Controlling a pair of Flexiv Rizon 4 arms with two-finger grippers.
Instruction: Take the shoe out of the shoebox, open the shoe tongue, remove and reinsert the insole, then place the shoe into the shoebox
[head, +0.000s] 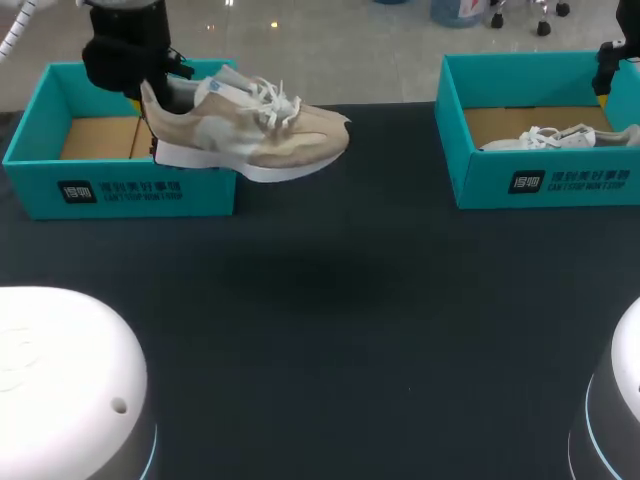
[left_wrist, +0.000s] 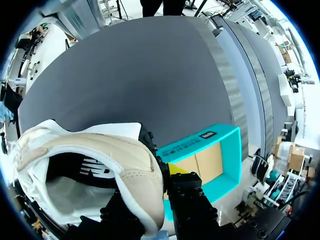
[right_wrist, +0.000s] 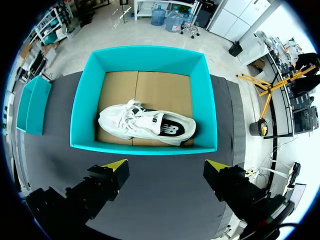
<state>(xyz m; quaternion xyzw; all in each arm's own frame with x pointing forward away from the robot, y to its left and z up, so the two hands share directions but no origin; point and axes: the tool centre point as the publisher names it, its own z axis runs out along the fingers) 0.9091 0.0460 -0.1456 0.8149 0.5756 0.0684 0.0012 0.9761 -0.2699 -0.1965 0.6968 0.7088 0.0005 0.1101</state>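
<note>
Left gripper (head: 150, 98): I have it pinching the heel collar of the beige shoe (head: 262, 135), with one finger inside the opening and the other outside against the heel.
Beige shoe, place: held in the air at about eleven o'clock on the table (head: 330, 330). Its heel is over the right end of the left shoebox (head: 120, 190) and its toe juts out past the box toward three o'clock.
Beige shoe, look: tan and cream panels, white laces, a thick white sole, and a dark lining that my left wrist view shows through the opening.
Right gripper (right_wrist: 166, 170): fingers spread wide with nothing between them, hanging over the near wall of the right shoebox (right_wrist: 145, 149).
White shoe (right_wrist: 145, 125): standing on its sole on that box's cardboard floor, at about two o'clock on the table.
</note>
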